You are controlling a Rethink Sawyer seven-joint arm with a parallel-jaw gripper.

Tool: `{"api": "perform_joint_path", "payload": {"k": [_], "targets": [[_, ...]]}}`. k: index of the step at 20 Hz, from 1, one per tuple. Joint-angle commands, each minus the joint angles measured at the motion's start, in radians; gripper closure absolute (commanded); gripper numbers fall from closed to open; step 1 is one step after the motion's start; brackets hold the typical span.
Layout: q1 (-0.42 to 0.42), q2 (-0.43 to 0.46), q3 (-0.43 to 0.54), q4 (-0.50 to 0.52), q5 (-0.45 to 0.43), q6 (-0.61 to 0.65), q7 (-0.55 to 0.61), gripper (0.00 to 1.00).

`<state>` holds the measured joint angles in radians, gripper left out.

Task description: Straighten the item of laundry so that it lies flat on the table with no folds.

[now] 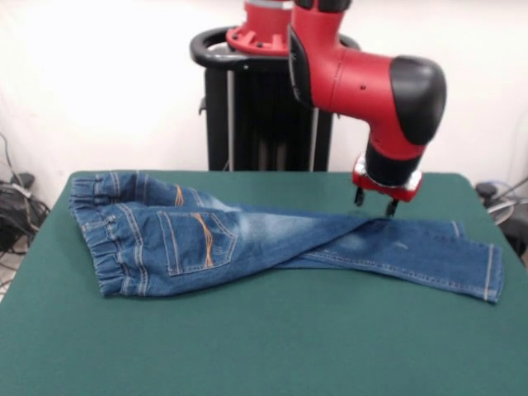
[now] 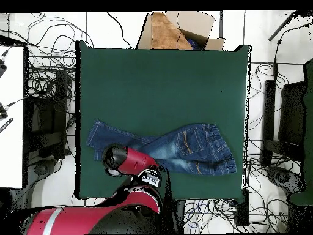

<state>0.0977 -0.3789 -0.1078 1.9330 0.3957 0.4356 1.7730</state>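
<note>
The small blue denim jeans (image 1: 247,239) lie on the dark green table (image 1: 247,346), back pockets up. In the front view the gathered waistband is at the left and the legs run right. The two legs overlap near the middle, one crossing over the other. My gripper (image 1: 374,203) hangs from the red and black arm at the far edge of the legs, right of centre, its tips at or just above the denim. Its fingers stand apart with nothing between them. In the overhead view the jeans (image 2: 183,147) lie near the table's (image 2: 159,79) lower edge, and the arm's wrist (image 2: 117,158) hides the gripper.
The black pedestal (image 1: 264,107) stands behind the table's far edge. A cardboard box (image 2: 177,30) sits beyond the table's opposite side. Cables (image 2: 43,92) lie on the floor around the table.
</note>
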Motion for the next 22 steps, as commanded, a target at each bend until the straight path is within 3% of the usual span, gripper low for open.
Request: {"api": "perform_joint_path", "payload": {"k": [1, 9, 18, 22], "targets": [[0.012, -0.061, 0.014, 0.066, -0.108, -0.139, 0.103, 0.00], [0.007, -0.045, 0.033, 0.091, -0.163, -0.198, 0.155, 0.00], [-0.047, 0.074, 0.105, 0.173, -0.178, -0.398, 0.203, 0.00], [-0.058, 0.067, 0.103, 0.175, -0.174, -0.385, 0.182, 0.00]]}}
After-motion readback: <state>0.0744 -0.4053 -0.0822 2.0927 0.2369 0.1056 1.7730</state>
